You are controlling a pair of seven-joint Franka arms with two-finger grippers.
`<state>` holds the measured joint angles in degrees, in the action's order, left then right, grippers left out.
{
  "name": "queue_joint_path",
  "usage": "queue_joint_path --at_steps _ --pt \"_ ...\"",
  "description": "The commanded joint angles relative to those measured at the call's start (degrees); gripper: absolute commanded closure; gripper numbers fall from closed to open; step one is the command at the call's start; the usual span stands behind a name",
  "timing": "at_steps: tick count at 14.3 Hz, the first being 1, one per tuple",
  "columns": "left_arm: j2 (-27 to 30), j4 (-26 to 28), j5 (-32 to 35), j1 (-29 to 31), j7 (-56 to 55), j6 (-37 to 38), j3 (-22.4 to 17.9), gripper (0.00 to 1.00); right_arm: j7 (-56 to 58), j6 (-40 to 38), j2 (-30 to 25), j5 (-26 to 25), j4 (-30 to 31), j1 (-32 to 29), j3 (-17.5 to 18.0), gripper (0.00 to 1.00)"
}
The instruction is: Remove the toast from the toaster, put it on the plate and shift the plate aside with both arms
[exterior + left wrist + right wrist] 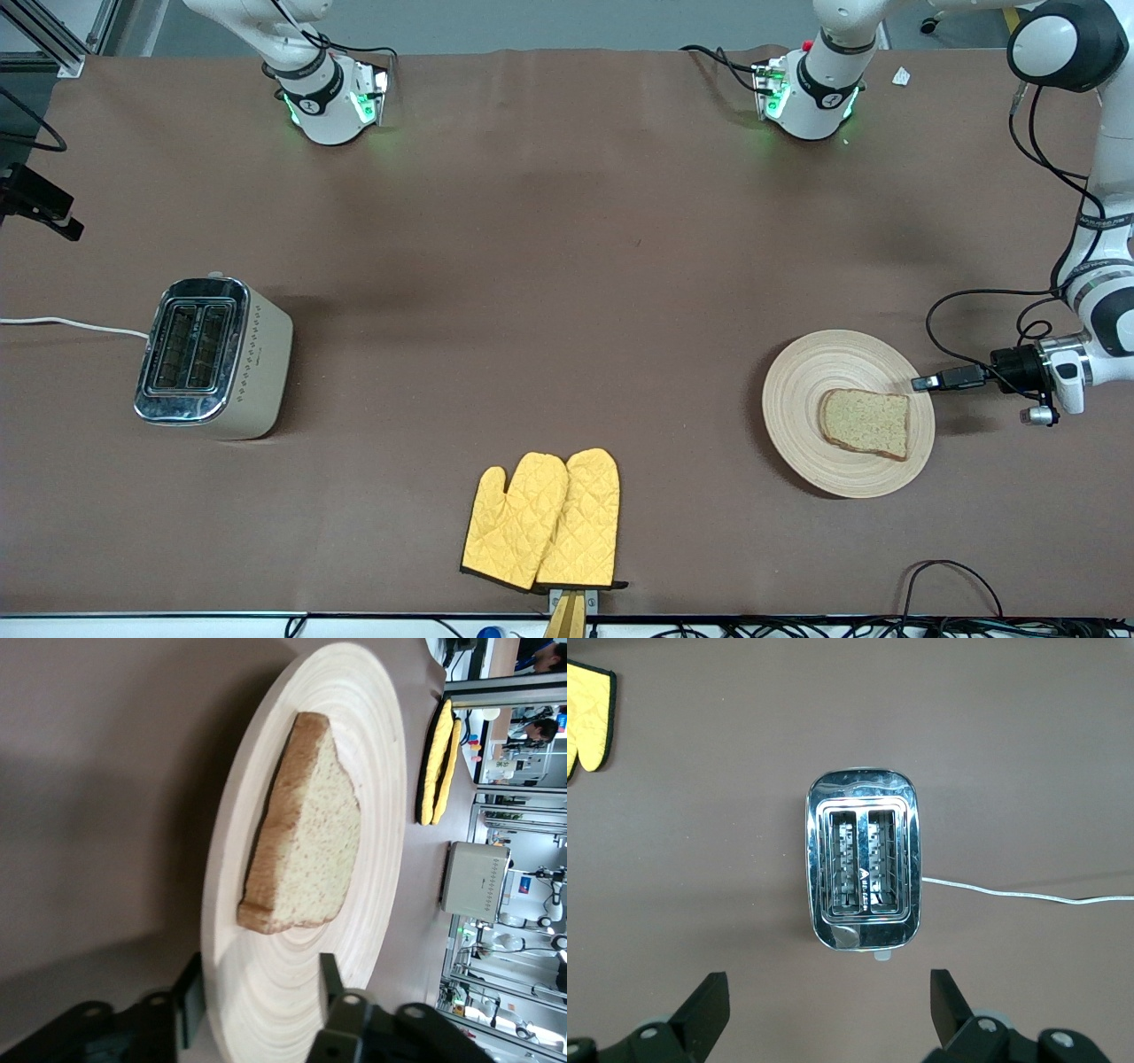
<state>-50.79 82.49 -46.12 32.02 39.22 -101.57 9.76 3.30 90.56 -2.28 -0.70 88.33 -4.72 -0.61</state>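
Plate (292,974) rim between left gripper (257,992) parted jaws.

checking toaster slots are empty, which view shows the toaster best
The right wrist view: it looks straight down into the toaster, both slots showing empty. The front view shows it smaller, at an angle. The left wrist view catches only its side, far off.

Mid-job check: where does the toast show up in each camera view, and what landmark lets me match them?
Front view: the toast lies on the plate, toward the left arm's end of the table.
Left wrist view: the toast fills the middle, on the plate, just ahead of the left gripper.
Right wrist view: not in it.
Shared landmark: the toaster.
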Motion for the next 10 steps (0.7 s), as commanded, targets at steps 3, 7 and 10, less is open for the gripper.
queue_joint_path --at_steps 3,7,10 --pt "6.1 -8.1 7.8 -8.4 -19.0 0.1 -0.3 0.0 0.1 -3.2 0.4 0.0 -1.0 -0.1 0.6 0.0" --pt "14.6 -9.9 17.9 -17.1 -39.0 -1.4 -0.5 0.0 0.2 -3.3 0.5 0.1 -1.0 -0.2 0.6 0.0" --pt "20.0 -9.6 30.5 -22.5 -47.7 -1.4 0.1 0.0 0.1 -3.3 0.4 0.1 -1.0 -0.2 0.6 0.0"
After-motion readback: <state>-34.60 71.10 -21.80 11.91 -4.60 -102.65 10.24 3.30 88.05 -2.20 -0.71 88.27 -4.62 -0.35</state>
